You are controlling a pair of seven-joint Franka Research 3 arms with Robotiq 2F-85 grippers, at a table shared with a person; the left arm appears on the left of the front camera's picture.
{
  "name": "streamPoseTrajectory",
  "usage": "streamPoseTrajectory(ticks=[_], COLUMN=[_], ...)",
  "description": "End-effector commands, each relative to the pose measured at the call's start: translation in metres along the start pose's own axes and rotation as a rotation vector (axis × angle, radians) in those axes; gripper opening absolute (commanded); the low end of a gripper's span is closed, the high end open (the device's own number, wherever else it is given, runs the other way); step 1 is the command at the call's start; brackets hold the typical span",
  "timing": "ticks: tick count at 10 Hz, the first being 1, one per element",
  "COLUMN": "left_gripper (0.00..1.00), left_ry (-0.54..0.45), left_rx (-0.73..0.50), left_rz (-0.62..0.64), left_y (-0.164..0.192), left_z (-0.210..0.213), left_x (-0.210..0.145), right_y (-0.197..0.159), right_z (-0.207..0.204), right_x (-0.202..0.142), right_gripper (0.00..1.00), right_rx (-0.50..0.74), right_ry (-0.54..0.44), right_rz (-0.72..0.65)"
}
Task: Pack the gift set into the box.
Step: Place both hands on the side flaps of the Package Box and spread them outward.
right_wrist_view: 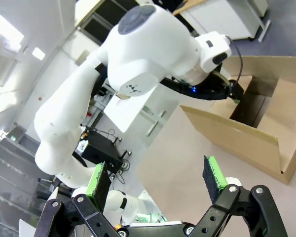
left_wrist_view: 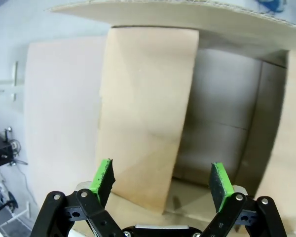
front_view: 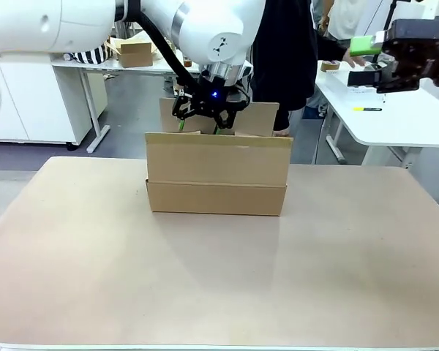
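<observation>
— Where is the box sitting?

— The box is sitting on the tan counter, around the middle and toward the far side, with its top open. Its near flap is standing upright and facing the front camera, and the far flap is rising behind it.

— What is the left tool doing?

— The left tool is hanging over the open top, pointing down, with its fingertips dipping behind the near flap's edge. In its wrist view the jaws are spreading wide and gripping nothing.

— Is anything getting in its way?

— Yes. A pale flap is leaning across one part of the opening, just beyond one green pad. Beside it, the darker cardboard inside of the box is showing.

— And the right tool?

— The right tool is hovering high at the right, well apart from the box. Its jaws are gaping wide too, and they are carrying nothing.

— What else is standing around?

— A person in dark clothing is standing just behind the box. A white table at the right is carrying a yellow marker, and a small carton is resting on another table far off at the left.
</observation>
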State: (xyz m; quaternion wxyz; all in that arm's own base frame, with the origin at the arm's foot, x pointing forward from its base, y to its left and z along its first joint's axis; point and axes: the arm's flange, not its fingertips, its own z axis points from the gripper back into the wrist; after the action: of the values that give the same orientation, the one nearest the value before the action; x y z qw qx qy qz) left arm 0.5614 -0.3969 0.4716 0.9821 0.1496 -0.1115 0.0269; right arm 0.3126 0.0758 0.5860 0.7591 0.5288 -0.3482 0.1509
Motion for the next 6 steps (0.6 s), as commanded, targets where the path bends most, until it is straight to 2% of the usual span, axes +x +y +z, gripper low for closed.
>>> streamPoseTrajectory(ticks=[1,6], left_gripper=[1.00,1.00], left_ry=[0.007,0.083], left_rx=[0.090,0.110], left_rz=[0.030,0.011], left_y=[0.001,0.013], left_z=[-0.010,-0.030], left_x=[-0.007,-0.021], right_y=[-0.001,-0.001], right_z=[-0.005,-0.005], right_x=[0.002,0.002], right_gripper=[1.00,1.00], right_rx=[0.024,0.024], right_ry=[-0.021,-0.021], right_rz=[0.026,0.026])
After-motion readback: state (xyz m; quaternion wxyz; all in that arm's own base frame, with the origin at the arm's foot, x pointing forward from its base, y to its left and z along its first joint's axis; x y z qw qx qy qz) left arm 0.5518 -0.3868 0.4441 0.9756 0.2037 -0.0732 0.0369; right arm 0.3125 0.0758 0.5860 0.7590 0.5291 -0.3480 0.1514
